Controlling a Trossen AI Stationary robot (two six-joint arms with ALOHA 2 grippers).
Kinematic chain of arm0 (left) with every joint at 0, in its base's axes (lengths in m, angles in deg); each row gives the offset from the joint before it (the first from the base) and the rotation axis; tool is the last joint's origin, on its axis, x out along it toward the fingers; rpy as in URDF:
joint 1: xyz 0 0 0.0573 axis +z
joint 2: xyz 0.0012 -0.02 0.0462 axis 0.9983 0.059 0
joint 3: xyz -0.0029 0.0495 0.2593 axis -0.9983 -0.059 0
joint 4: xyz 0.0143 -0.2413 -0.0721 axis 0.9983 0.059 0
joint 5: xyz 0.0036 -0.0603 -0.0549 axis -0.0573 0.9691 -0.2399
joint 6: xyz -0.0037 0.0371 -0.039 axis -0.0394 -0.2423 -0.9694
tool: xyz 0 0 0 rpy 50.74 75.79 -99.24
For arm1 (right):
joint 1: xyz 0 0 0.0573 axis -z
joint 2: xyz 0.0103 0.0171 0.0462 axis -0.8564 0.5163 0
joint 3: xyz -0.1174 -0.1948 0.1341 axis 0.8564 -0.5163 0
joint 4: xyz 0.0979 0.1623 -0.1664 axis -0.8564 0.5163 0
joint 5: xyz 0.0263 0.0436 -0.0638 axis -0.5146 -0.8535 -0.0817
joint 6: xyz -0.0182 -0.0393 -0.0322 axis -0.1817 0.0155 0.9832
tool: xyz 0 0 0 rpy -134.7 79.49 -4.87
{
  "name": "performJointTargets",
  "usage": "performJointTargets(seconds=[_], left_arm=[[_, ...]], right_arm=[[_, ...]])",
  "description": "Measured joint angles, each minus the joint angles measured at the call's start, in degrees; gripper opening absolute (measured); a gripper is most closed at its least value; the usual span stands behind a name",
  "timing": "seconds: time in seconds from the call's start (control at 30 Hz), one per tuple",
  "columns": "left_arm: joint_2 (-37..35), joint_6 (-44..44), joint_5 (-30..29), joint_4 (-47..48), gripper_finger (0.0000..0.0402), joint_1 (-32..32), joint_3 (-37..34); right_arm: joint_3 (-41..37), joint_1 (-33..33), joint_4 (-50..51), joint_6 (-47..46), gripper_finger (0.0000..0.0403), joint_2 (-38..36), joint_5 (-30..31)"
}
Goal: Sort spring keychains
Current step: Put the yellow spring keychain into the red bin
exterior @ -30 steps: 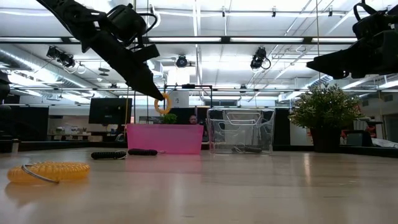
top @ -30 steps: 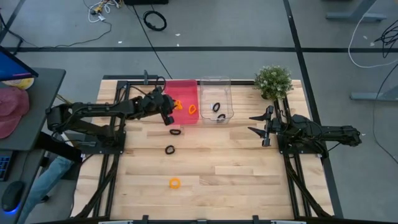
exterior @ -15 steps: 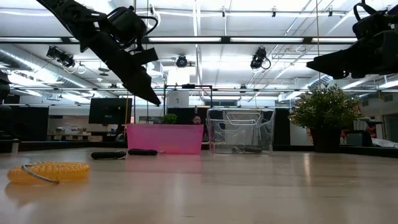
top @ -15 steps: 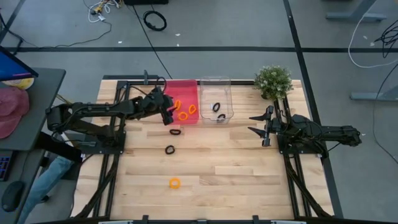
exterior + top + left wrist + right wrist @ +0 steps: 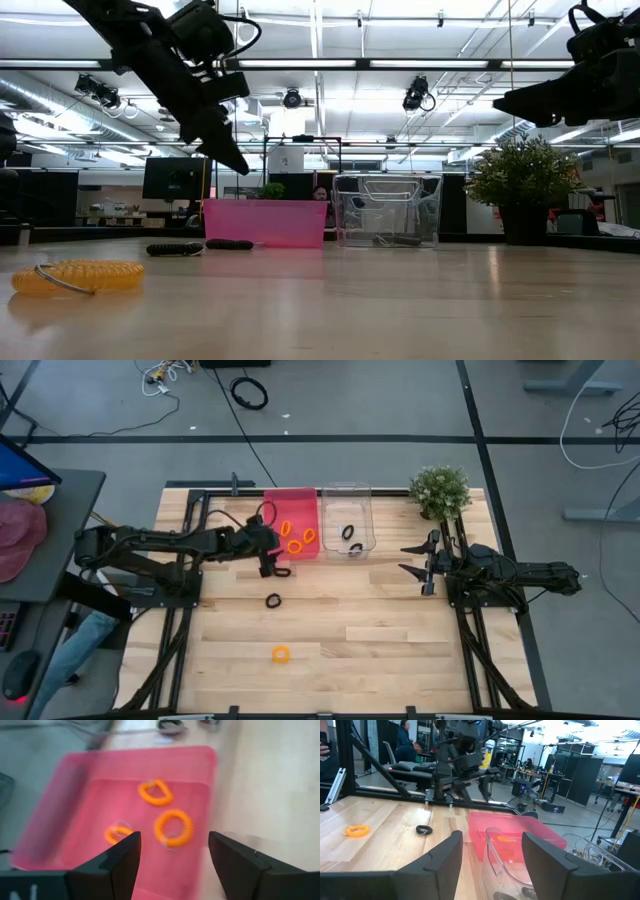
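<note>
Three orange spring keychains (image 5: 173, 827) lie on the floor of the pink bin (image 5: 292, 500) at the table's far edge. The clear bin (image 5: 347, 490) beside it holds two black ones (image 5: 348, 532). On the bare table lie a black keychain (image 5: 281, 571), a second black one (image 5: 273, 600) and an orange one (image 5: 281, 654). My left gripper (image 5: 268, 563) hangs open and empty above the pink bin's near wall, beside the first black keychain. My right gripper (image 5: 415, 560) waits open at the table's right, well above the wood.
A potted plant (image 5: 440, 490) stands at the far right corner, just beyond my right gripper. The arms' frames line the left and right edges. Bare wood stretches across the middle and near half of the table.
My left gripper has opened and let go of an orange keychain, which has dropped into the pink bin and now lies with two others. The gripper has then drawn back toward the table's near edge and tipped a little further down.
</note>
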Motion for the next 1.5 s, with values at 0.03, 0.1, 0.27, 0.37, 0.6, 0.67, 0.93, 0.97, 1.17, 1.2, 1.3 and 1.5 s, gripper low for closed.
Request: performJointTargets(seconds=[0.03, 0.1, 0.27, 0.37, 0.6, 0.67, 0.93, 0.97, 1.17, 1.2, 1.3, 1.5], left_arm=[[0.0, -1.05, 0.07, 0.88, 0.0236, -1.04, 0.0], [0.0, -3.62, 0.02, 2.34, 0.0236, -3.3, 0.0], [0.0, -10.15, 2.13, 5.74, 0.0236, -9.72, 0.0], [0.0, -14.83, 4.98, 6.74, 0.0236, -13.82, 0.0], [0.11, -23.47, 6.05, 9.08, 0.0236, -24.69, 0.0], [0.11, -25.93, 6.03, 9.21, 0.0236, -28.0, 0.0], [0.13, -33.68, 0.55, 8.71, 0.0236, -39.96, 0.0], [0.13, -34.5, 0.05, 8.65, 0.0236, -41.19, 0.0], [0.16, -37.99, -2.24, 5.84, 0.0236, -46.56, 0.0], [0.31, -38.04, -2.62, 4.54, 0.0236, -47.16, 0.0], [2.17, -37.9, -3.36, -0.25, 0.0236, -48.45, 0.02], [9.55, -37.47, -2.66, -2.1, 0.0236, -49.05, 2.33]], right_arm=[[0.0, 0.0, 0.0, 0.0, 0.0208, -0.02, 0.0], [0.0, 0.0, 0.0, 0.0, 0.0208, -0.02, -0.01], [0.0, 0.0, 0.01, -0.02, 0.0208, -0.01, -0.02], [0.0, 0.01, 0.0, 0.0, 0.0208, -0.01, 0.0], [0.0, 0.0, 0.0, -0.02, 0.0208, -0.02, -0.02], [0.0, 0.01, 0.01, 0.0, 0.0208, -0.01, -0.01], [0.0, 0.02, 0.02, -0.02, 0.0208, -0.02, -0.02], [0.0, 0.0, 0.0, 0.0, 0.0208, -0.02, -0.02], [0.0, 0.01, 0.0, 0.0, 0.0208, 0.0, -0.02], [0.0, 0.0, 0.0, 0.0, 0.0208, -0.02, -0.02], [0.0, 0.0, 0.01, -0.01, 0.0208, -0.01, -0.02], [0.0, 0.01, 0.01, -0.01, 0.0208, -0.02, -0.02]])
